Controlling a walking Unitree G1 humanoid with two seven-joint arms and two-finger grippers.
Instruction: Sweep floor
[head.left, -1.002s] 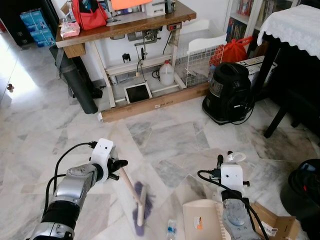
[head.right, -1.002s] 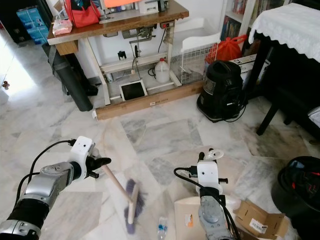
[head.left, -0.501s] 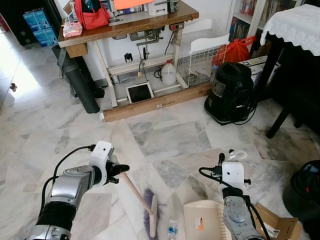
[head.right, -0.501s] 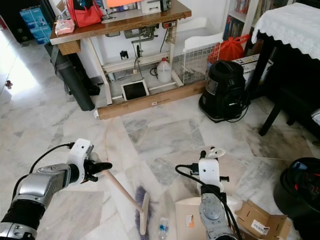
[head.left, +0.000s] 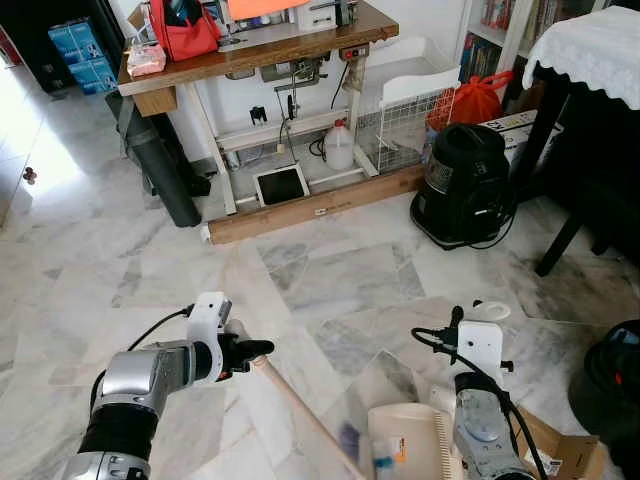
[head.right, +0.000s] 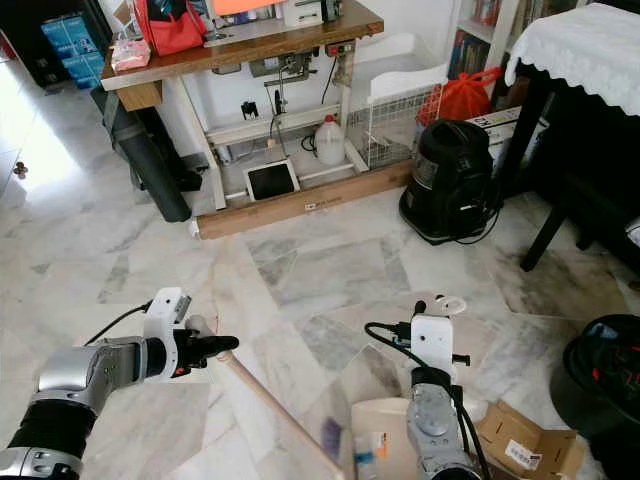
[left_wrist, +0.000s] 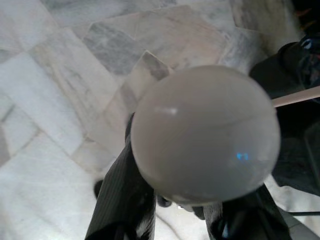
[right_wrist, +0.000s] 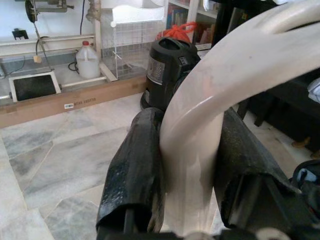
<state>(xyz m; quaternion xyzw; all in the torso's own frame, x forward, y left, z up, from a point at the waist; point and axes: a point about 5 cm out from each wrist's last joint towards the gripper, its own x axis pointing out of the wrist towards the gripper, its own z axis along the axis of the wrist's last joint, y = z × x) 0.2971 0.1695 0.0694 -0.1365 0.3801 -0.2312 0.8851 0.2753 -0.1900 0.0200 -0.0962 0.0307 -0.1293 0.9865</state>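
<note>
Broom handle slants down across grey-white marble floor; brush end blurred near dustpan at bottom edge. Room: wooden worktable with red bag, long cardboard box on floor below it, black vacuum right, wire basket, dark table with white lace cloth. Left gripper extended low over floor, arm bent, fingers clamped on rounded top of broom handle. Right gripper low near body, fingers pinching cream dustpan handle. Open cardboard box beside dustpan.
</note>
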